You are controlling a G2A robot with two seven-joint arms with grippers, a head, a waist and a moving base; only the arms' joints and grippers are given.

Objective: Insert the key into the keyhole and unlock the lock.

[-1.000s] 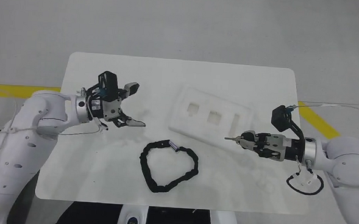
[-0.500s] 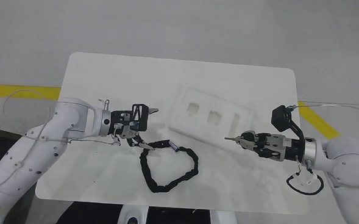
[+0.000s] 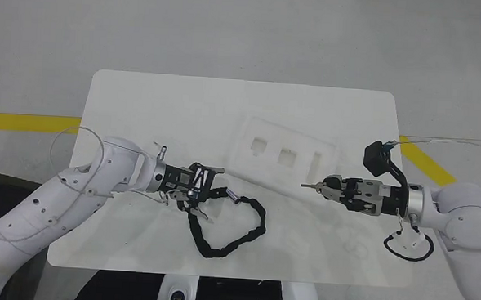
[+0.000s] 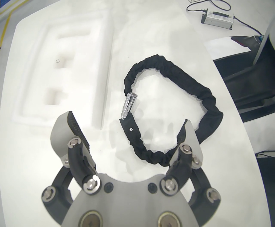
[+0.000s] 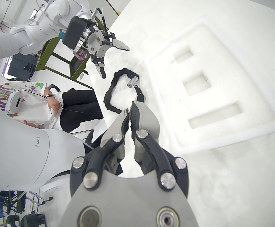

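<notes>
A black fabric-covered chain lock (image 3: 230,225) lies in a loop on the white table (image 3: 145,104). Its silver lock cylinder (image 3: 233,198) sits at the loop's far side. My left gripper (image 3: 207,191) is open just left of that cylinder, well above the chain's end. In the left wrist view the open fingers (image 4: 73,129) straddle the chain end below the cylinder (image 4: 128,105). My right gripper (image 3: 327,187) hovers right of the foam tray, shut on a small key (image 3: 308,186) whose tip points left toward the lock. The right wrist view shows the right gripper (image 5: 130,108) pressed together.
A white foam tray (image 3: 285,156) with three recesses lies between the two arms. The right arm's own black cable hangs in a loop (image 3: 407,247) from its wrist. The table's left and far parts are bare.
My left arm has swung right and toward the front, from the table's left side to the chain lock's cylinder end, gripper still open. The right arm has kept still.
</notes>
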